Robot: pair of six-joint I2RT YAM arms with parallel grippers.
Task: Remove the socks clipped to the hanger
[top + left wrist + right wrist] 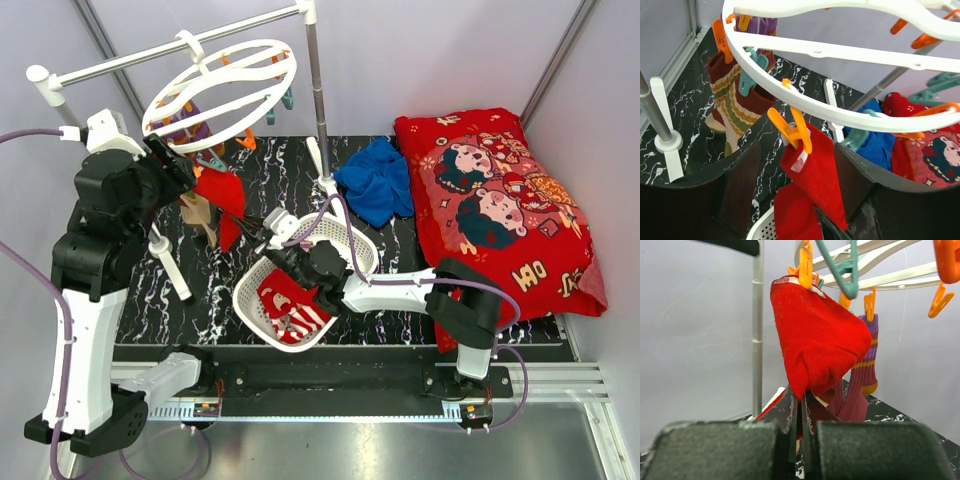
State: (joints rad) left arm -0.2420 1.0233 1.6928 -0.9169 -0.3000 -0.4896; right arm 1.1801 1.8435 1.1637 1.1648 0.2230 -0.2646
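- Closest up, in the right wrist view: clamps the low tip of the red sock in the right gripper, fingers pressed together on the cloth.
- Hangs that red sock by its upper corner from an orange clip on the near rim of the hanger.
- Holds the left gripper just under that rim, to the left of the right gripper, fingers spread wide apart and closed on nothing; shows the red sock in the gap between them, contact impossible to tell.
- Keeps the hanger up by its hook on a horizontal rail, at the far left of the table.
- Carries more clipped socks on the ring: a striped sock in maroon, tan and white to the left of the red one, under a teal clip, and a purple sock with yellow bands farther back.
- Places a white perforated basket near the middle of the table, under the right arm, with a red patterned sock lying inside.
- Leaves a blue cloth beyond the basket and a red pillow at the right, the two touching.
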